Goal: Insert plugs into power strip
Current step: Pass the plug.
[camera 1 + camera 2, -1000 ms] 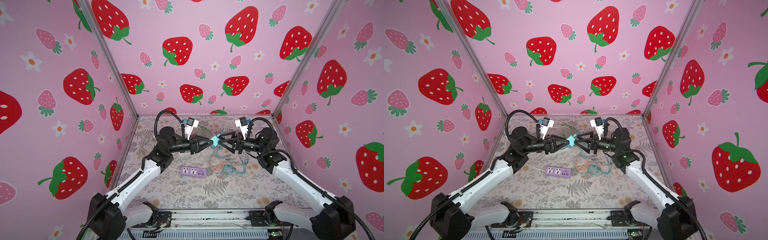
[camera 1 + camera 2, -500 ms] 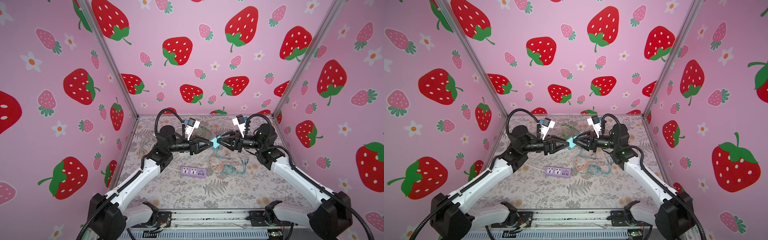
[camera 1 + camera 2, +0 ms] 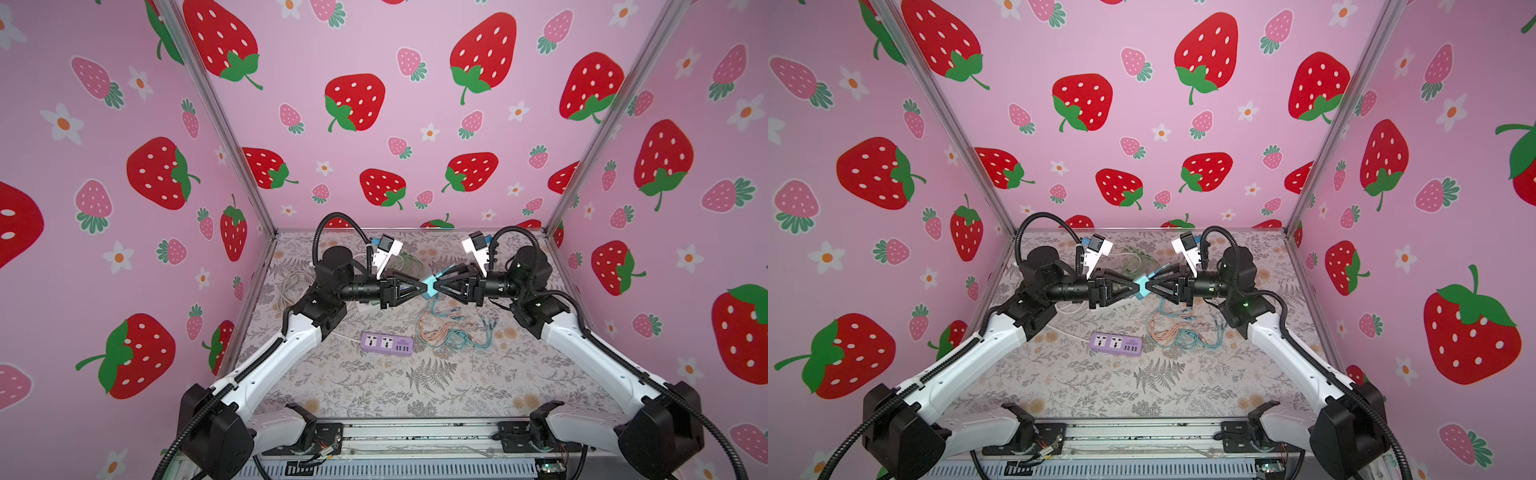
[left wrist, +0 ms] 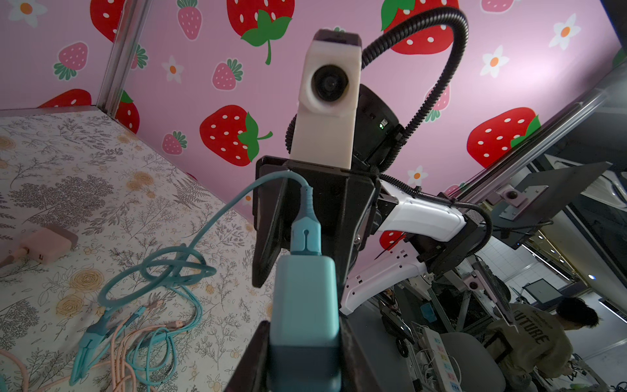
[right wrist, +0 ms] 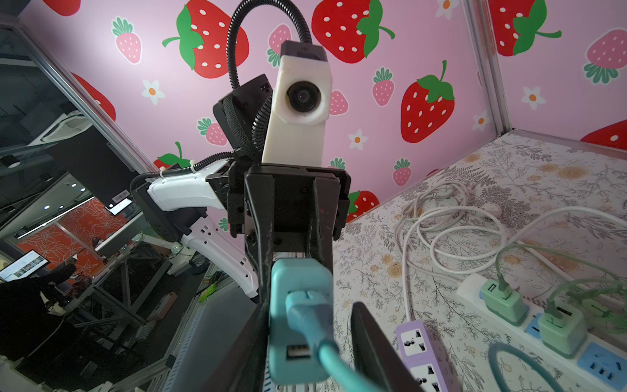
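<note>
Both arms meet in mid-air above and behind the purple strip (image 3: 386, 344), nose to nose, with the teal plug (image 3: 431, 289) between them. The left end effector (image 3: 423, 289) is clamped on the plug's body. The prongs, I'd guess, are buried in that grip, since I can't see them. The plug's long axis lies level, along the line from one arm to the other, its cable (image 4: 210, 230) end facing the right end effector (image 3: 437, 286). That one's jaws bracket the cable end: one seems to touch, a slit shows beside the other, so whether it grips I cannot tell. The hand-off looks half made. Once the right has it, the prongs would point away from it, ready for the white strip (image 5: 470, 285) just behind the purple strip, toward the left arm, where two green plugs (image 5: 502, 300) already sit beside free sockets (image 5: 604, 368).
</note>
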`<action>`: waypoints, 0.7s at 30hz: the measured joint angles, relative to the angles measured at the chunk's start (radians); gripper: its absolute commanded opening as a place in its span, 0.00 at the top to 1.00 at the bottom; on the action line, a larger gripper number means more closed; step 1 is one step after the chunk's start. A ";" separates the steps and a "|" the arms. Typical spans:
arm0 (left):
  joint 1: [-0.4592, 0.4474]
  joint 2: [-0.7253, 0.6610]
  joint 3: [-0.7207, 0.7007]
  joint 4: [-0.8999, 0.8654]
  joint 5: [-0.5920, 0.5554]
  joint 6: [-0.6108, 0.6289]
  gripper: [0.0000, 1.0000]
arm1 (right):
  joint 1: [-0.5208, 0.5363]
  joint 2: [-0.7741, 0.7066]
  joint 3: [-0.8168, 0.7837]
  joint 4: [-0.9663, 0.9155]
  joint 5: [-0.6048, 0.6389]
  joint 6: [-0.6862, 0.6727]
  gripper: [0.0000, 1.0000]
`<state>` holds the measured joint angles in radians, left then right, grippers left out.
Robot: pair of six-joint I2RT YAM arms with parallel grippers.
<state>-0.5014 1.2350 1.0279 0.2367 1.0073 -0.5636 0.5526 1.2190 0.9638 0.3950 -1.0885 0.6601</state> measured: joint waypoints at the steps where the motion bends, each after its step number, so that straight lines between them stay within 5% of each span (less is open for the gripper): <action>1: 0.000 0.002 0.002 -0.003 0.001 0.001 1.00 | 0.000 0.000 0.000 0.000 -0.002 -0.004 0.63; 21: 0.000 0.033 0.029 -0.032 0.025 0.021 1.00 | 0.010 0.013 0.000 -0.005 -0.029 -0.007 0.70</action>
<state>-0.5011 1.2682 1.0573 0.2043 1.0321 -0.5426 0.5629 1.2320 0.9638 0.3901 -1.1172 0.6533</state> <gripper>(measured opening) 0.299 0.326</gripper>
